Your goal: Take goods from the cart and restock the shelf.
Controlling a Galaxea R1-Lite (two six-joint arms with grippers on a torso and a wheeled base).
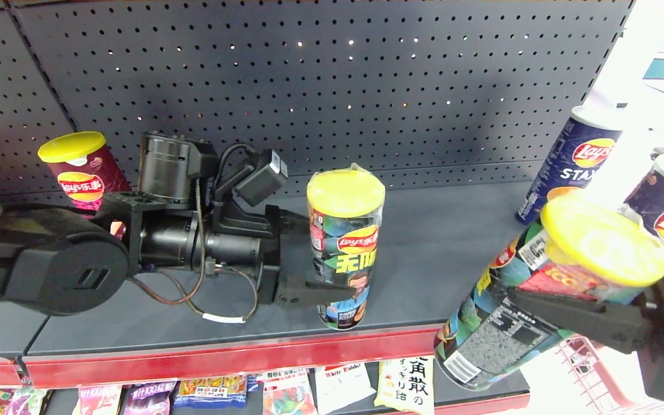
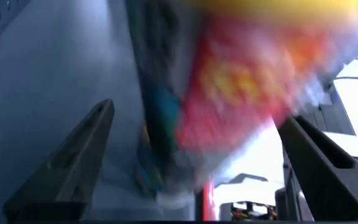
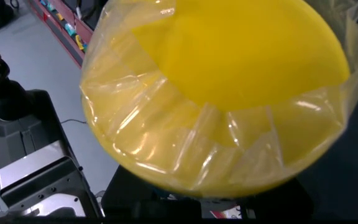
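Left gripper [image 1: 332,256]: fingers [image 1: 309,291] spread wide, released, straddling the upright can [image 1: 344,253]. In the head view one finger passes in front of the can's lower body and the other runs behind it near the top. In the left wrist view the same gripper [image 2: 197,112] shows a finger on either side of the can [image 2: 229,93]. We see a gap of grey shelf [image 2: 48,81] between one finger and the can wall. On the other side we cannot tell touching from just apart.

Upright can: yellow lid, many-coloured wrap, standing on the shelf [image 1: 436,253] near its red front edge [image 1: 222,357], about mid-shelf.

Right gripper [image 1: 545,323]: fingers [image 1: 585,323] clenched on the tilted can [image 1: 499,334]. One dark finger lies across the can's body; the other is hidden behind it. This can hangs in the air off the shelf's right end, leaning with its yellow lid [image 1: 603,242] up and toward the right. We note it above the pink wire cart [image 1: 591,369]. The right wrist view looks down on that lid [image 3: 229,81], wrapped in clear film.

Elsewhere we note:
- a red can [image 1: 81,173] with a yellow lid at the back left of the shelf
- two blue cans [image 1: 583,161] at the right end
- a perforated back panel [image 1: 332,86]
- snack packets [image 1: 343,392] on the shelf below
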